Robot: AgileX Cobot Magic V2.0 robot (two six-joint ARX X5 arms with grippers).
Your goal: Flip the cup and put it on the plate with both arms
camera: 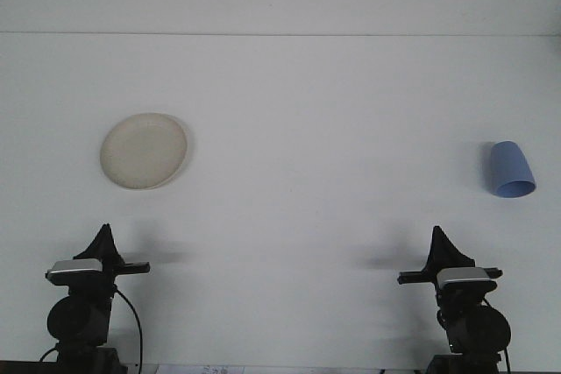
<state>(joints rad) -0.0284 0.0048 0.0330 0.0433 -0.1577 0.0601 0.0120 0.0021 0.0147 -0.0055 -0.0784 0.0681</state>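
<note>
Cup (pixel 511 169), blue, was at about 3 o'clock on the white table (pixel 333 111), near the right edge. It seemed upside down or tilted, with the wide rim toward 6 o'clock and the narrow base toward 12 o'clock. The cream plate (pixel 144 150) was at 9 o'clock, well apart from the cup, with nothing in it. The left gripper (pixel 104 238) was at 7 o'clock and the right gripper (pixel 437 240) at 5 o'clock, both holding nothing; whether their fingers were apart, I cannot tell.
</note>
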